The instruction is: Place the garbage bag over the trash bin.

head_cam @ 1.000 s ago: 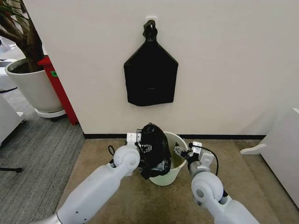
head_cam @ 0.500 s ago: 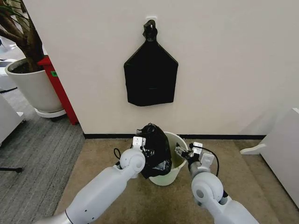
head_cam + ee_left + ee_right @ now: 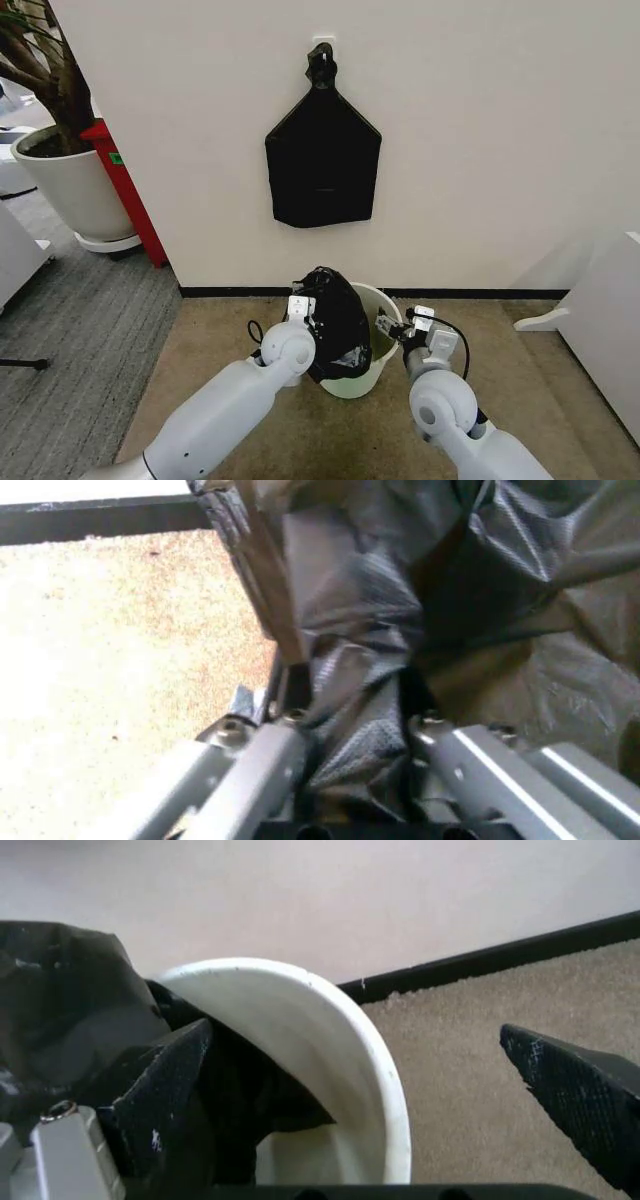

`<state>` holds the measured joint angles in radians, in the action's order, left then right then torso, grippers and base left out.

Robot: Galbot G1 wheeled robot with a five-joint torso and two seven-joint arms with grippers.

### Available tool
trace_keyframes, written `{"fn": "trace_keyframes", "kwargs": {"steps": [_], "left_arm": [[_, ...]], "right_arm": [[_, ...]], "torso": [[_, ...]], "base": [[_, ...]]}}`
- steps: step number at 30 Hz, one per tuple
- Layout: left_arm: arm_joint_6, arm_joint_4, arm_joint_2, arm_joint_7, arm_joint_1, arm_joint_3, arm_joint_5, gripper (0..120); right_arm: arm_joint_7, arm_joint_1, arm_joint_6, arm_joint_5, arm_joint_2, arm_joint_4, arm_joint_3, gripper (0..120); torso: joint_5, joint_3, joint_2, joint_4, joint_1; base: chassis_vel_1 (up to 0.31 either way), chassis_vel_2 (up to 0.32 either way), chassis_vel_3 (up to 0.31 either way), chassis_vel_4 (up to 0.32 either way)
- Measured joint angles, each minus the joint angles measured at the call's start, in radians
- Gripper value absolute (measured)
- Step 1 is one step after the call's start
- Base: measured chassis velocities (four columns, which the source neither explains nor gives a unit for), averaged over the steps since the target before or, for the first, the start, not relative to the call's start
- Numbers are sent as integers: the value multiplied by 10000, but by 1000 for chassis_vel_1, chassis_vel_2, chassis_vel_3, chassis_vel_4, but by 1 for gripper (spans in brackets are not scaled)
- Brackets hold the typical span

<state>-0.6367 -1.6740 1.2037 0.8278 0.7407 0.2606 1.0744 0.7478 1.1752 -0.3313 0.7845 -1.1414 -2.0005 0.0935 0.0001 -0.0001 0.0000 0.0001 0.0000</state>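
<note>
- Where the head camera looks down: garbage bag [image 3: 335,322] bunched over the left side of the trash bin [image 3: 381,312] on tan carpet, left gripper [image 3: 309,318] pressed into it, right gripper [image 3: 392,327] at the bin's right rim.
- Left wrist: fingers [image 3: 262,759] clamped on crinkly black plastic, looks like a firm pinch.
- Right wrist: fingers [image 3: 165,1091] spread wide, straddling the white rim, gripping nothing.

No text, number or brand can be read anywhere. A small green label [image 3: 116,158] sits on the red panel [image 3: 125,190] beside the plant pot [image 3: 70,185], but its print is too small to make out.
</note>
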Motion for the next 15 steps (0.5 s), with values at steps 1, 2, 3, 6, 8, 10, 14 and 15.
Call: {"fn": "trace_keyframes", "kwargs": {"steps": [1, 2, 3, 6, 8, 10, 14, 15], "left_arm": [[64, -15, -1, 1, 21, -7, 2, 8], [142, -40, 0, -2, 46, -15, 3, 5], [142, -40, 0, -2, 46, -15, 3, 5], [493, -84, -73, -155, 216, -27, -462, 3], [649, -136, -165, -296, 332, -21, -876, 3], [920, -191, -250, -470, 497, -21, -1422, 3], [1820, -356, -489, -1038, 801, -28, -2723, 3], [2071, -407, -579, -1231, 871, -40, -3166, 3]], "right_arm": [[1, -4, 17, -44, 3, -40, 19, 100], [2, -6, 37, -104, 12, -94, 44, 100], [2, -6, 37, -104, 12, -94, 44, 100], [-2, -18, 174, -436, 54, -340, 207, 100], [-5, -44, 225, -551, 109, -507, 298, 100], [-11, -84, 280, -652, 177, -690, 394, 100], [-301, -221, 310, -885, 377, -1188, 502, 100], [-400, -300, 309, -944, 444, -1317, 478, 100]], "torso": [[-1, 0, 0, -1, 0], [-6, 0, 0, -2, 0], [-6, 0, 0, -2, 0], [-3, 0, 0, -5, 0], [-3, 0, 0, -3, 0], [0, 0, 0, -2, 0], [-2, 0, 0, -5, 0], [0, 1, 0, -4, 0]], "base": [[0, 0, 0, 0], [0, 0, 0, 0], [0, 0, 0, 0], [0, 0, 0, 0], [0, 0, 0, 0], [0, 0, 0, 0], [0, 0, 0, 0], [0, 0, 0, 0]]}}
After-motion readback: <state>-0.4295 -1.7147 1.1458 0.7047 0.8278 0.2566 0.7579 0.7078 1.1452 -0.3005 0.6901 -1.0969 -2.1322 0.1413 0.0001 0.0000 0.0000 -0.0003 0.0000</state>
